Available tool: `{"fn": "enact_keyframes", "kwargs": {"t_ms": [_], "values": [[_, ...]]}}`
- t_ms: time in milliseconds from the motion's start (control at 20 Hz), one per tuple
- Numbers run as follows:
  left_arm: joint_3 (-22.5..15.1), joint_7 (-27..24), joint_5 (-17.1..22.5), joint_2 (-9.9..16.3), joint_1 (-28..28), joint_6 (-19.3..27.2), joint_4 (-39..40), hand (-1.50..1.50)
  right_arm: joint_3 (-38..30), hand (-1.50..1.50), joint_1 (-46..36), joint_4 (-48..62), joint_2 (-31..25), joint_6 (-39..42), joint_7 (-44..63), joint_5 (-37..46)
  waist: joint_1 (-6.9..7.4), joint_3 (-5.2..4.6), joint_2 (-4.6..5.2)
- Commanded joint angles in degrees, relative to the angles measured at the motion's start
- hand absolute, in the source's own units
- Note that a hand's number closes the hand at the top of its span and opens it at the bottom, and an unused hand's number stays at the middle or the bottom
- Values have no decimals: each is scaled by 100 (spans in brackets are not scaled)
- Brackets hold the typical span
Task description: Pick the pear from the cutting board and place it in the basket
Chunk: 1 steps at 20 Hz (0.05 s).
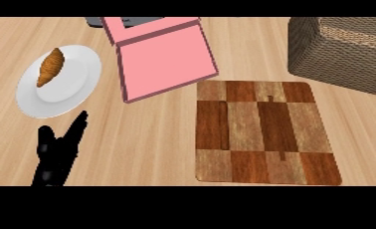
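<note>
A checkered wooden cutting board (pixel 264 131) lies on the counter right of centre, and its top is bare. No pear shows anywhere in the head view. A dark woven basket (pixel 334 51) stands at the far right, partly cut off by the view's edge. My left hand (pixel 57 153) rests at the lower left with its fingers straight and pointing up, holding nothing. It is well left of the board. My right hand does not show.
A pink open box (pixel 165 56) sits tilted at the top centre, just above the board's left corner. A white plate (pixel 73 91) with a croissant (pixel 51 66) lies at the left, above my left hand. A grey object (pixel 110 21) peeks out behind the pink box.
</note>
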Motion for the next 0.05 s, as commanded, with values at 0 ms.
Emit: {"fn": "enact_keyframes", "kwargs": {"t_ms": [0], "values": [[-9,346,162,21,215,-181,-100,0,-274,-150,416,-97,-439,313,-138,-365,-60,-57,28]]}}
